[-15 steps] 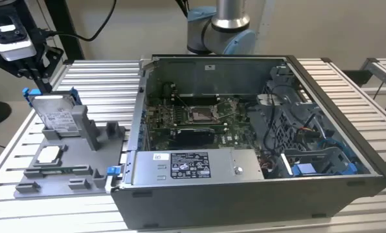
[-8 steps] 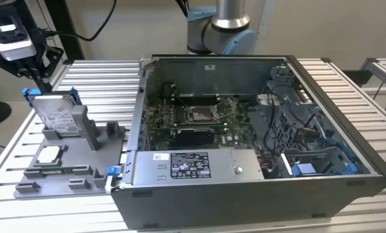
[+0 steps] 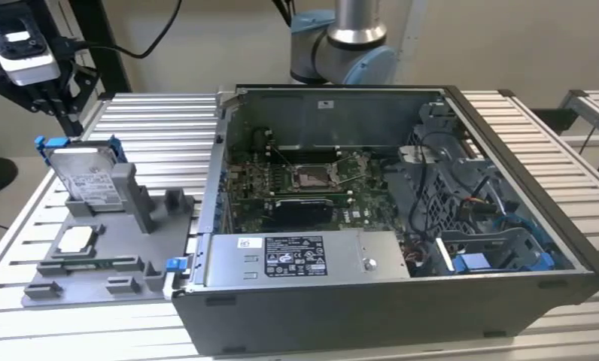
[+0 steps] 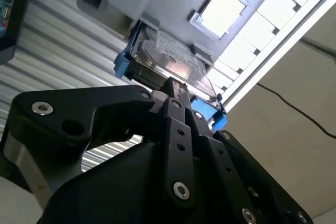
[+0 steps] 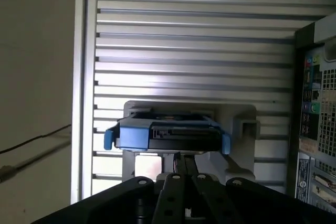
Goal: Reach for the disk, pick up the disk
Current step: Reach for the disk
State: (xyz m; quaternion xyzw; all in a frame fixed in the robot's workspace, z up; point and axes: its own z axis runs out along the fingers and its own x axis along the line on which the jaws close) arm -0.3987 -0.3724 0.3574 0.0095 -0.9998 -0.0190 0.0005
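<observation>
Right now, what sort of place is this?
Probably a robotics lab bench for computer assembly work: an open computer case on a slatted metal table, a disk standing in a grey fixture, and a robot arm behind.

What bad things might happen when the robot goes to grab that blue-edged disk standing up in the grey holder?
1. The gripper looks shut, close to the top edge of the disk. Going lower like that might bump the disk instead of grabbing it.
2. The disk stands upright in the grey holder, so a crooked pull might jam it or tip it over.
</observation>
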